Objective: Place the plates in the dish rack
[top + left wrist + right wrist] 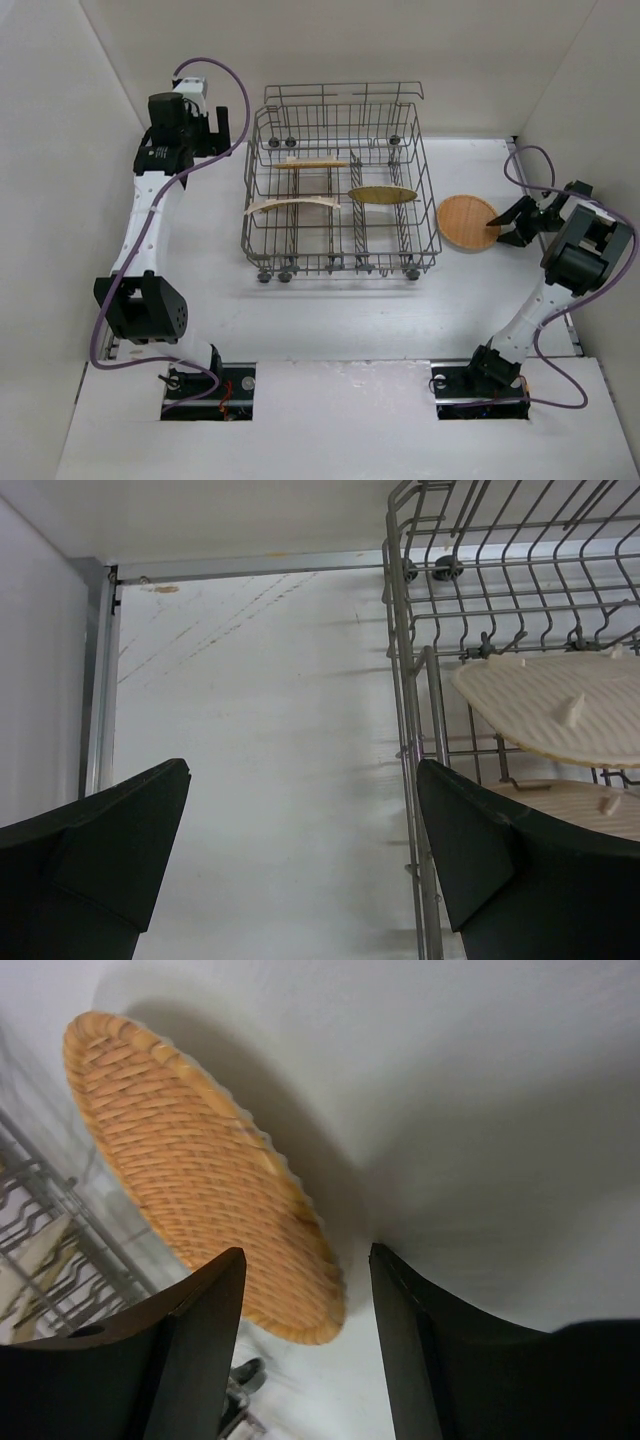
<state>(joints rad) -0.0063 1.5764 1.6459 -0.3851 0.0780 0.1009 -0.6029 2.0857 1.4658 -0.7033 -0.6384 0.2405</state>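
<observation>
**Top external view.** Even, diffuse white light from above. The table point(330, 320) and walls read bright without glare. Faint, soft shadows lie under the dish rack point(340, 190) and beside my arms. Focus is sharp throughout.

**Left wrist view.** My left fingers point(110, 870) appear as dark, underexposed wedges with little surface detail. The rack wires and the pale plates point(560, 710) are crisp. The table is bright, with faint streaks visible.

**Right wrist view.** My right fingers point(190, 1360) are near-black silhouettes. The orange plate point(180, 1170) casts a broad, soft grey shadow along its right edge. Its near rim is blurred, as is the rack at lower left.
</observation>
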